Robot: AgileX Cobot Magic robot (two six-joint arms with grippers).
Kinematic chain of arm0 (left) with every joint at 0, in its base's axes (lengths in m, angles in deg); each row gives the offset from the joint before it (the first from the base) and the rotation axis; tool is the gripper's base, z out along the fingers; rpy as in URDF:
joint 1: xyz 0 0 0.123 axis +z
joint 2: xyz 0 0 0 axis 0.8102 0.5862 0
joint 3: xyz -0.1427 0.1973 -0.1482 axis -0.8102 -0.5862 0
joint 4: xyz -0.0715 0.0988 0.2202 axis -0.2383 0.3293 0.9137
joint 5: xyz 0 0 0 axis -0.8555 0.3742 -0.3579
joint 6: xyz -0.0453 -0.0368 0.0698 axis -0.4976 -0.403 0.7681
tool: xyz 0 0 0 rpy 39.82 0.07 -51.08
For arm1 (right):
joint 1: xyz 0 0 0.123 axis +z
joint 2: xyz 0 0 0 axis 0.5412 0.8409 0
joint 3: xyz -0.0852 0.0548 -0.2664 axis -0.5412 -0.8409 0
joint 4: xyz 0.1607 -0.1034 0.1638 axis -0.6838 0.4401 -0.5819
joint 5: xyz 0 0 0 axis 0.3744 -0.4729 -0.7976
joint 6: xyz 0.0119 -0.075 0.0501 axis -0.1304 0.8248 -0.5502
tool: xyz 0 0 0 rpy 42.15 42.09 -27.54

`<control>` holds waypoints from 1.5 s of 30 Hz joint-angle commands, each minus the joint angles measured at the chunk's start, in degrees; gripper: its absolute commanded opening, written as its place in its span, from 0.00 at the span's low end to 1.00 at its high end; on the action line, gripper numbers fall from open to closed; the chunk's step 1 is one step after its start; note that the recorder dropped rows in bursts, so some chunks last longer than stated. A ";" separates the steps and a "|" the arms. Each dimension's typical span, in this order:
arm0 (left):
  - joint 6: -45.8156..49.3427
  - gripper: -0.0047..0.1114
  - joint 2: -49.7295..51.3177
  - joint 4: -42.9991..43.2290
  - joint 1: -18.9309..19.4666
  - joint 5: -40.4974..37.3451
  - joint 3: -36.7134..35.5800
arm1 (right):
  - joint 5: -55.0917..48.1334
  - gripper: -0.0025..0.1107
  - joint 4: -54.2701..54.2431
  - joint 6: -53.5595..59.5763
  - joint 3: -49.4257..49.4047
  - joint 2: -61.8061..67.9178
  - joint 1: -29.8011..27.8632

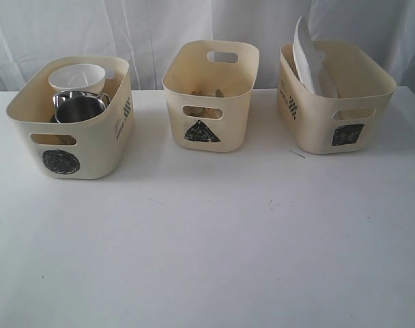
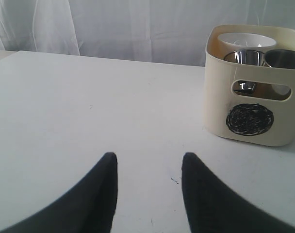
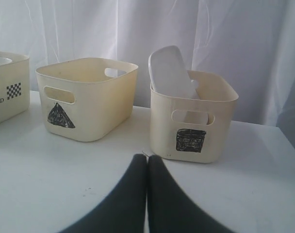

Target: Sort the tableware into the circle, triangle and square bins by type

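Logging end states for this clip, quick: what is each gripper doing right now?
Left gripper: open, holding nothing.
Right gripper: closed, holding nothing.

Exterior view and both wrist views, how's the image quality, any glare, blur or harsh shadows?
Exterior view: soft even light, faint shadows beside the circle bin; the white plate nearly blends into the bright curtain. Left wrist view: the left gripper is a dark, blurred silhouette, while the steel mug shows reflections. Right wrist view: the right gripper is dark and soft-edged too.
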 commanded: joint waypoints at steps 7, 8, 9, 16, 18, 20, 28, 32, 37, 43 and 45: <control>-0.07 0.45 -0.26 -0.29 0.14 0.00 -0.17 | -0.46 0.02 -0.25 -1.10 -0.29 -0.36 -0.37; -0.07 0.45 -0.26 -0.29 0.14 0.00 -0.17 | -0.46 0.02 -0.25 -1.10 -0.29 -0.36 -0.37; -0.07 0.45 -0.26 -0.29 0.14 0.00 -0.17 | -0.46 0.02 -0.25 -1.10 -0.29 -0.36 -0.37; -0.07 0.45 -0.26 -0.29 0.14 0.00 -0.17 | -0.46 0.02 -4.89 -0.76 -0.29 -0.36 -0.37; -0.07 0.45 -0.26 -0.29 0.14 0.00 -0.17 | -0.46 0.02 -5.48 -0.76 -0.29 -0.36 -0.37; -0.07 0.45 -0.26 -0.29 0.14 0.00 -0.17 | -0.46 0.02 -5.38 -0.76 -0.29 -0.36 -0.37; -0.07 0.45 -0.26 -0.29 0.14 0.00 -0.17 | -0.46 0.02 -5.38 -0.76 -0.29 -0.36 -0.37; -0.07 0.45 -0.26 -0.29 0.14 0.00 -0.17 | -0.46 0.02 -5.27 -0.76 -0.29 -0.36 -0.37; -0.07 0.45 -0.26 -0.29 0.14 0.00 -0.17 | -0.46 0.02 -5.27 -0.76 -0.29 -0.36 -0.37; -0.07 0.45 -0.26 -0.29 0.14 0.00 -0.17 | -0.46 0.02 -5.27 -0.76 -0.29 -0.36 -0.37; -0.07 0.45 -0.26 -0.29 0.14 0.00 -0.17 | -0.46 0.02 -5.27 -0.76 -0.29 -0.36 -0.37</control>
